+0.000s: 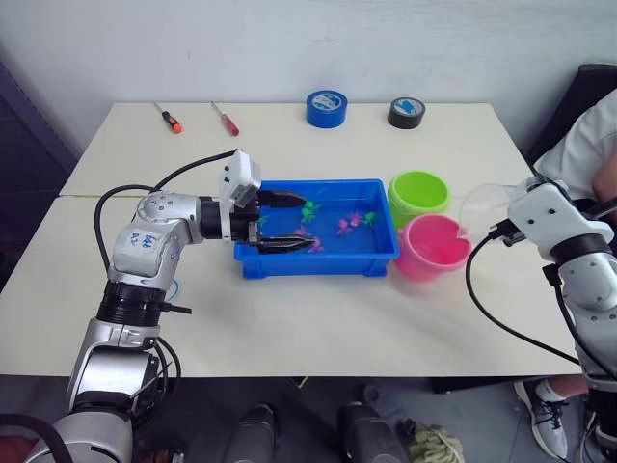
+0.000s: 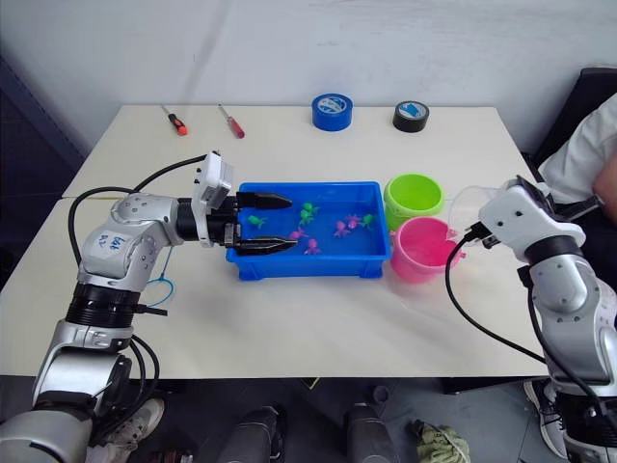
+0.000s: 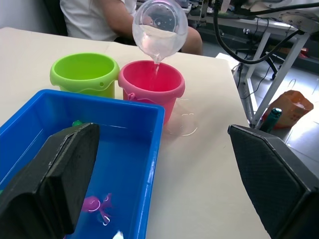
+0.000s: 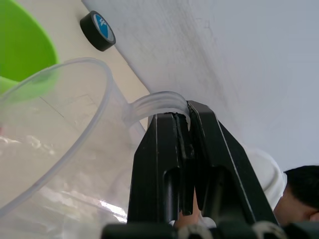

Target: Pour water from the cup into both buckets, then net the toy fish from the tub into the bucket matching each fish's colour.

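My right gripper is shut on the handle of the clear cup. The cup is tipped over the pink bucket, and a thin stream of water falls from the cup into it. The lime green bucket stands just behind the pink one. Both sit at the right end of the blue tub. The tub holds water and several toy fish, among them a green one and a pink one. My left gripper is open, reaching over the tub's left end with nothing between its fingers.
A blue tape roll and a black tape roll lie at the table's far edge, and two red-handled screwdrivers at the far left. A person sits past the table's right edge. A small puddle lies beside the pink bucket.
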You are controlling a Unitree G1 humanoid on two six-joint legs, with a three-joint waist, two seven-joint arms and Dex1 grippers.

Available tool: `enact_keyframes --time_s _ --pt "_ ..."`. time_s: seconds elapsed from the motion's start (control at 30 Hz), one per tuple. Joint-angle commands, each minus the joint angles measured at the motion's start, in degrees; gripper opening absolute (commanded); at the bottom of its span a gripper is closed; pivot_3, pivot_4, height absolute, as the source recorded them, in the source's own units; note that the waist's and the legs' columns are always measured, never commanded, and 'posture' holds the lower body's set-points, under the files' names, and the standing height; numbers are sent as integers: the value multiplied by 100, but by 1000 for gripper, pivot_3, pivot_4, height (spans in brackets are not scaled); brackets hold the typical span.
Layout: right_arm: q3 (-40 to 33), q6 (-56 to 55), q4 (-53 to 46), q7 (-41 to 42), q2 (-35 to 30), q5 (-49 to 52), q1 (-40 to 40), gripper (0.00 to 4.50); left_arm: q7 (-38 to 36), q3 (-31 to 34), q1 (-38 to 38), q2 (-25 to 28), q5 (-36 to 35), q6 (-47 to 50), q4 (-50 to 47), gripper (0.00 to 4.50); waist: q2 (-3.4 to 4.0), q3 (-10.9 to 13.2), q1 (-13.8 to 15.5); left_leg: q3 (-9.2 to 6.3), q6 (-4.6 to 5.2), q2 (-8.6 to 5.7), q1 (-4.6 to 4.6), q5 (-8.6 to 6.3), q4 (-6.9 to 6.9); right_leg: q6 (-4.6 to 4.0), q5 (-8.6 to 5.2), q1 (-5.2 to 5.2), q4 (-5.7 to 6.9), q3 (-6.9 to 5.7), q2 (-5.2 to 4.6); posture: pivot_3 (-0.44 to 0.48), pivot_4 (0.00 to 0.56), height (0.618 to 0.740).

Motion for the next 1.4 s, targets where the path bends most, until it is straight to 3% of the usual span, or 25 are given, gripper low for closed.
enact_keyframes --time_s 0.03,0.37,0.63,0.93,1.4 --pt "-142 -218 -77 -42 -119 -171 -134 50 20 35 5 44 -54 5 -218 4500 0 0 1 0 0 0 0 0 0 0 0 0 0 0 0 0 150 734" --pt "-222 -129 -73 34 88 -42 -189 50 34 37 9 54 -46 8 -219 4500 0 0 -5 0 -1 0 0 1 1 0 0 0 1 0 1 0 150 734" --pt "-500 750 -120 217 777 780 -421 50 40 57 1 67 -37 9 -150 4500 0 0 -5 -1 -2 1 1 1 2 0 0 1 4 0 1 0 150 734" --pt "-639 958 28 91 770 933 -727 50 78 118 31 103 -69 69 -166 4500 0 0 -8 0 -2 1 1 2 3 0 0 0 6 0 1 0 150 734" --pt "-331 594 1424 -188 838 1006 -2196 50 186 292 -229 225 -7 -125 333 4500 0 0 -17 2 2 0 2 5 0 1 1 -5 8 -1 -4 0 150 734"
